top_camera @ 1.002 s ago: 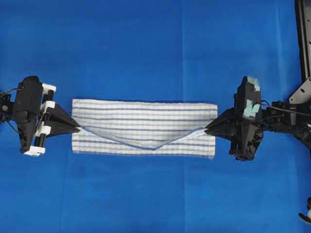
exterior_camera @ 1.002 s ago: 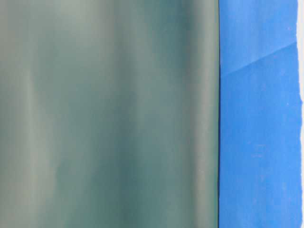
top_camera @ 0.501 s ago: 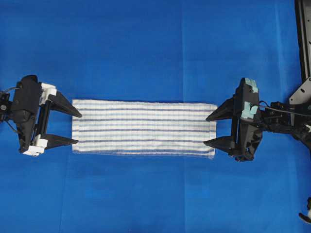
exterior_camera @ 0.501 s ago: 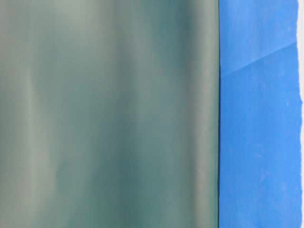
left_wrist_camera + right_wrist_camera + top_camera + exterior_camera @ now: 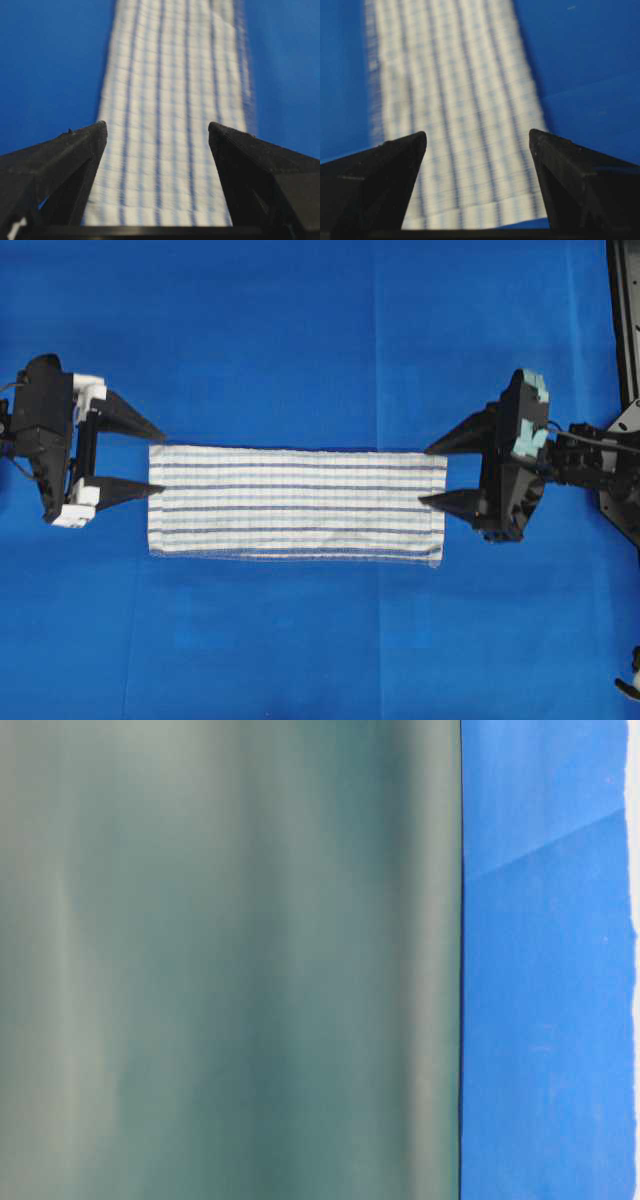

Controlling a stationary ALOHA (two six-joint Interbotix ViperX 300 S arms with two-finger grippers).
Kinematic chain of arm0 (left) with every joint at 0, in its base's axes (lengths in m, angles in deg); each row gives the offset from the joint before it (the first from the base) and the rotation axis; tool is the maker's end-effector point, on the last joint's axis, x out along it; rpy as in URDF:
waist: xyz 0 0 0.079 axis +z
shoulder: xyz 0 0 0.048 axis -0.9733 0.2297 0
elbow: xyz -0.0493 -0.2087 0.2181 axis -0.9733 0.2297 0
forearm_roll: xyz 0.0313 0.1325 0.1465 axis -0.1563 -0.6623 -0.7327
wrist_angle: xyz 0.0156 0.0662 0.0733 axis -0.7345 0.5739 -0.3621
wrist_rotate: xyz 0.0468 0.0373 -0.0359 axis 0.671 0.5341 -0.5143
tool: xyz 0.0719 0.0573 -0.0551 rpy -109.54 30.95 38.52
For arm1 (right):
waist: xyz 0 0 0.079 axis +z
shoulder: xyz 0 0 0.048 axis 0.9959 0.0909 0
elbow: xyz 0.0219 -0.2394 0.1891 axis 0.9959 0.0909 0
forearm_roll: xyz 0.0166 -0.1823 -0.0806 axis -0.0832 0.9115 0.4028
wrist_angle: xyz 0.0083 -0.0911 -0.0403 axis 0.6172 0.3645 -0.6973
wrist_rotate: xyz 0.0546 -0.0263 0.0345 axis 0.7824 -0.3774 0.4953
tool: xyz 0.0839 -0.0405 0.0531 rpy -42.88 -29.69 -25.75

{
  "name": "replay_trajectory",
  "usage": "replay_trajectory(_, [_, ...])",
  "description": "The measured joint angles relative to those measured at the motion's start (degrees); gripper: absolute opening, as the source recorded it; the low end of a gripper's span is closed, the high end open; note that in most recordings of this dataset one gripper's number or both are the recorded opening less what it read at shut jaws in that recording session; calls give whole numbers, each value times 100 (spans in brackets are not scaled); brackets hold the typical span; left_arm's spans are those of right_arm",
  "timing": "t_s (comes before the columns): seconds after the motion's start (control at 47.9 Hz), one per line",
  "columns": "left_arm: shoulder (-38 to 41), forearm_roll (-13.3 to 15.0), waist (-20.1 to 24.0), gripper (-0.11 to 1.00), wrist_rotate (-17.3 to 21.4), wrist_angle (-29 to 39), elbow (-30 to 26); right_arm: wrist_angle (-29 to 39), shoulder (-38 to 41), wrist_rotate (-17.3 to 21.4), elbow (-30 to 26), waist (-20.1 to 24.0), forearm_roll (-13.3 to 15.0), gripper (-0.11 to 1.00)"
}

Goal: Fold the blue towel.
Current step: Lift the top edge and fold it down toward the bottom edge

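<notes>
- Towel (image 5: 296, 504) lies flat on the blue bench cover (image 5: 300, 340), about mid-frame in your overhead view, long axis running left-right.
- It's a long narrow strip: white weave w/ dark- and light-blue stripes along its length. Edges look fairly square; bottom-right corner dips a little lower than the rest.
- Left end effector (image 5: 160, 458) sits at the towel's left end, jaws spread wide, nothing between them. Upper tip is just above the towel's top-left corner; lower tip is over the left edge, roughly halfway down. Can't tell if that tip touches the cloth.
- Right end effector (image 5: 432, 476) sits at the right end, jaws likewise apart and holding nothing. Upper tip is at the top-right corner, lower tip at the right edge about halfway down.
- Left wrist cam: both black fingers (image 5: 75, 155) frame the strip, which runs away from you up the frame; cloth is blurred.
- Right wrist cam: same layout, fingers (image 5: 390, 170) spread either side, towel end visible between them, a crease in the cover off to the right.
- Table-level cam gives you nothing useful: a blurred grey-green surface (image 5: 230, 960) fills most of it, w/ a band of blue cover down the right side.
</notes>
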Motion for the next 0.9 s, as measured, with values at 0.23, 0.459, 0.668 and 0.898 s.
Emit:
replay_trajectory(0.23, [378,0,272,77,264,9,-158,9,114,-158,26,-404,0,87])
replay_trajectory(0.459, [984,-9,510,77,308,-70,-193,-105,563,-167,53,-527,0,87])
replay_trajectory(0.668, [1538,0,668,74,308,-352,-202,-448,1099,-167,53,-527,-114,86])
replay_trajectory(0.898, [2039,0,686,57,246,-431,-246,-510,1521,-167,0,-527,-229,86])
